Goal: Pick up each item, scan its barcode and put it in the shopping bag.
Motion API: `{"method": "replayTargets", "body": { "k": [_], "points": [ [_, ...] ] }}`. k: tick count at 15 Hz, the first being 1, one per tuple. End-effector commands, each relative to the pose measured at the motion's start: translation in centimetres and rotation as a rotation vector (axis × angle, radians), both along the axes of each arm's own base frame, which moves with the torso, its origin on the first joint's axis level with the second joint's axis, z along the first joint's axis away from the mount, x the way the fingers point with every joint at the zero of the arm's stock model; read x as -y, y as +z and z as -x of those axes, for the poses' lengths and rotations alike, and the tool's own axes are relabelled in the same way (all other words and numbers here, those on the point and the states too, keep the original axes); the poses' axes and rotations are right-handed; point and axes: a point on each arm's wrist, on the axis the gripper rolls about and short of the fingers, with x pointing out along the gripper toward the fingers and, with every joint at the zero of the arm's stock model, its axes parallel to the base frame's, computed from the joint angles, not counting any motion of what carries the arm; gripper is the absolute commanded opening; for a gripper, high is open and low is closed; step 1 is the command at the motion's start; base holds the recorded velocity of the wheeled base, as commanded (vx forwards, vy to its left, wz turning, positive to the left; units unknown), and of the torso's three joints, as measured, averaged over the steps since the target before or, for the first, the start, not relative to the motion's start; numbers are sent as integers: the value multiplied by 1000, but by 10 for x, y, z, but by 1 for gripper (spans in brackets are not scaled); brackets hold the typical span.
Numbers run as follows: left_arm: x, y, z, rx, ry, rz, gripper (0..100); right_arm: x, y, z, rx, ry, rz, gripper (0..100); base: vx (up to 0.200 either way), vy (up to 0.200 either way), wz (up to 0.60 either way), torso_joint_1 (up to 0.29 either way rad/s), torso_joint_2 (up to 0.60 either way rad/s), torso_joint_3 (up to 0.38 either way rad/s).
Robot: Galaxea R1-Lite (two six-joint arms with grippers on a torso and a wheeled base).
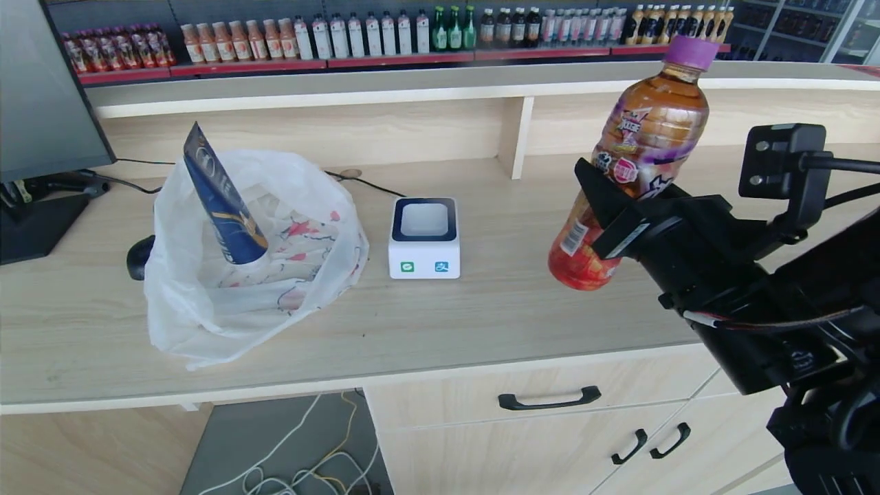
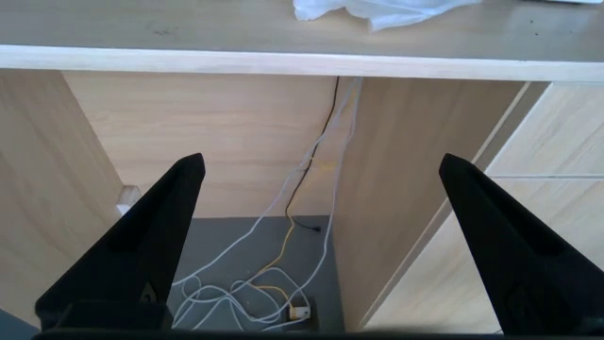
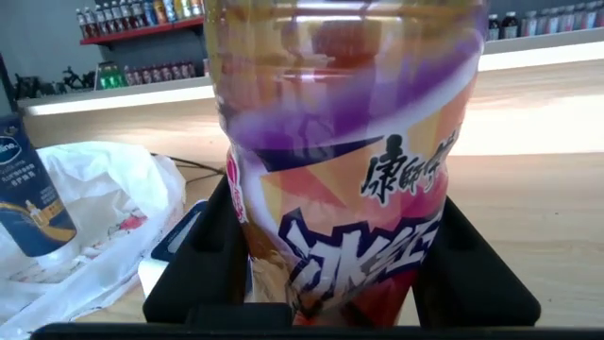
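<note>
The bottle (image 1: 639, 137) is clamped in the right gripper (image 1: 608, 206), tilted above the counter (image 1: 481, 309), near the scanner (image 1: 424, 237); the left gripper (image 2: 321, 179) is spread wide, nothing held.

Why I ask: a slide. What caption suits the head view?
Right gripper holds a purple-capped amber plastic bottle near a white box scanner and a white plastic bag holding a blue tube.

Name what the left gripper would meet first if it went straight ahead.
Probably the wooden back panel of the recess under the counter; the open left gripper has only a hanging cable near that line. Depth is unclear.
</note>
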Motion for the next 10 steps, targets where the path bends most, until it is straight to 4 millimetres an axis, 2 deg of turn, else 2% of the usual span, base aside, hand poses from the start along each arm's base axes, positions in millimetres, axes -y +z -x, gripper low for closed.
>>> {"method": "replayTargets", "body": {
  "k": [1,6,7,10],
  "points": [
    [0,0,0,1,1,2,100,-1,2,0,7,1,-4,0,0,200,0,7,7,2],
    [0,0,0,1,0,0,100,-2,18,-2,53,-25,-50,0,0,200,0,0,3,1],
    [0,0,0,1,0,0,100,-3,16,-1,32,-56,-65,0,0,0,0,0,0,0],
    [0,0,0,2,0,0,100,-19,14,9,21,10,-75,0,0,0,0,0,0,0]
  ]
}}
